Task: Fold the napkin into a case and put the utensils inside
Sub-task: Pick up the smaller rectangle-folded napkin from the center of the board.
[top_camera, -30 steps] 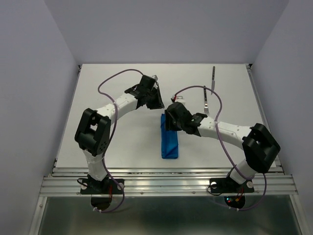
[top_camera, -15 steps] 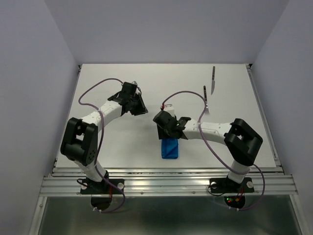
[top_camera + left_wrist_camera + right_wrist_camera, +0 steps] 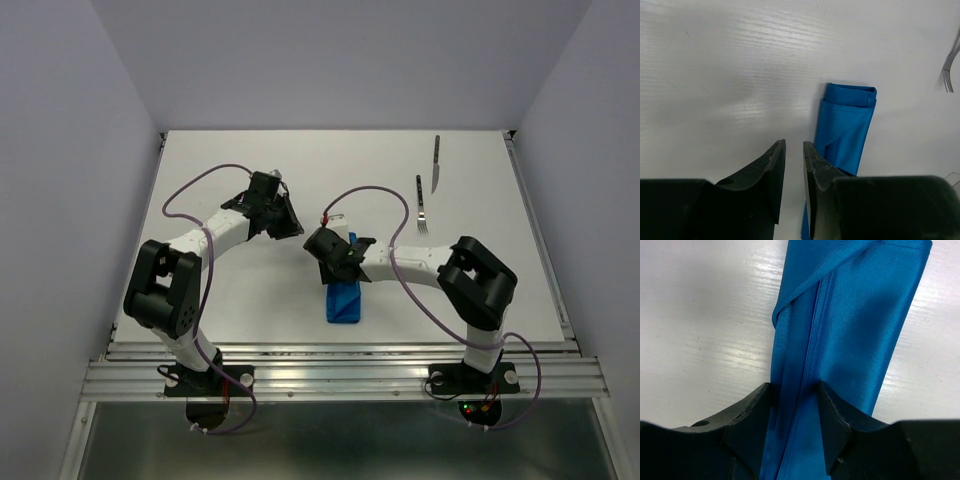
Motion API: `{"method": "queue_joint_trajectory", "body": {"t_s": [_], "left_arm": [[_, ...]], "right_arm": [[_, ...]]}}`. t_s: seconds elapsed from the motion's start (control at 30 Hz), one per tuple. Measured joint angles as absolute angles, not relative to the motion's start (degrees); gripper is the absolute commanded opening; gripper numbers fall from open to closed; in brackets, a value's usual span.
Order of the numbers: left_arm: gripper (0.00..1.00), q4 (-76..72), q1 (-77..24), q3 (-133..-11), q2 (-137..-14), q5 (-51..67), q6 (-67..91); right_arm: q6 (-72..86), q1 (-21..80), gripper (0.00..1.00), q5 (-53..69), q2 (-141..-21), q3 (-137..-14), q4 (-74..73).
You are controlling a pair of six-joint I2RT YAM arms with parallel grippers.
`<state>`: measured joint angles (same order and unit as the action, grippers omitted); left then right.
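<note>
The folded blue napkin (image 3: 345, 300) lies on the bench (image 3: 250, 300) near the front edge, the right pincer (image 3: 795, 390) straddling a fold near its middle, clamped or not I cannot tell, the left pincer (image 3: 793, 145) narrowly parted and empty nearby, fork (image 3: 422, 208) and knife (image 3: 436, 165) lying far right.

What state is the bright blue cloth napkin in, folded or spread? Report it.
Folded: the bright blue cloth napkin lies as a narrow strip, layers overlapping under a diagonal flap.

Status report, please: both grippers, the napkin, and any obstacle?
Left gripper slightly open, empty. Right gripper straddles folded napkin, grip unclear. Fork and knife lie far right, outside it. Nothing blocking.
</note>
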<state>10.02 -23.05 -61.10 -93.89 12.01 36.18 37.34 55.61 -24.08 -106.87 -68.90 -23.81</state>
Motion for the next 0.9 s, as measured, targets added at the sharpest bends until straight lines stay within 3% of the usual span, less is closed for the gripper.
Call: {"method": "queue_joint_trajectory", "body": {"t_s": [0.9], "left_arm": [[0.33, 9.23, -21.71, -60.71, -93.86, 12.6, 36.03]], "right_arm": [[37.63, 59.22, 0.51, -34.2, -111.83, -77.65, -31.18]]}}
